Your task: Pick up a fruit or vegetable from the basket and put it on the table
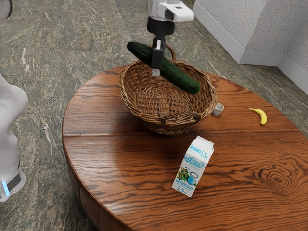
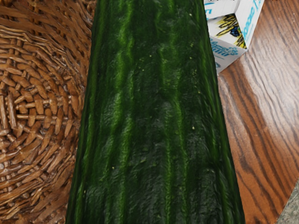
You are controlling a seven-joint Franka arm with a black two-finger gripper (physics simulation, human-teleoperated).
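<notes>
I hold the cucumber up over the wicker basket, my gripper closed around its middle.

The cucumber hangs in the air at a slant, its higher end toward the exterior view's left and its lower end toward that view's right, above the basket's rim. On the round wooden table, the milk carton stands on the near side of the basket; a small whitish cup sits just beside the basket on the exterior view's right, and the banana lies farther right.
</notes>
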